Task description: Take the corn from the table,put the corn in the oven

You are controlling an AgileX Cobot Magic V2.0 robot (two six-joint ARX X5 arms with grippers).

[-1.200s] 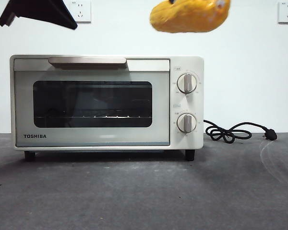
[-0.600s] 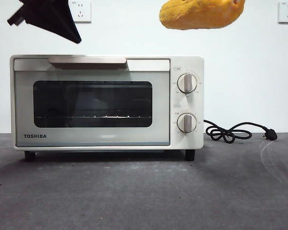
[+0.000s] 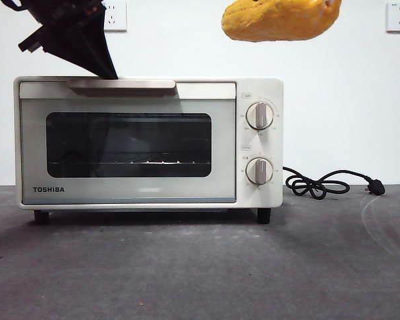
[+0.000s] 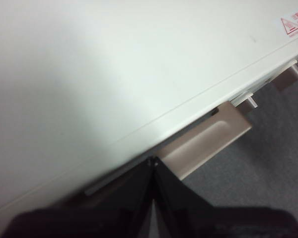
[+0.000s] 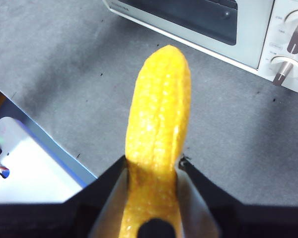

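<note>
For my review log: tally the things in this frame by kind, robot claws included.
Corn: 1
Oven: 1
Oven knobs: 2
Power cord: 1
Wall sockets: 2
Claws: 2, left claw and right claw
Total: 9

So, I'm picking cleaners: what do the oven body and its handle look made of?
Oven body: looks like painted sheet metal, cream with a smooth satin sheen; it could be plastic. Handle: a beige bar with a soft matte sheen, either plastic or coated metal.
</note>
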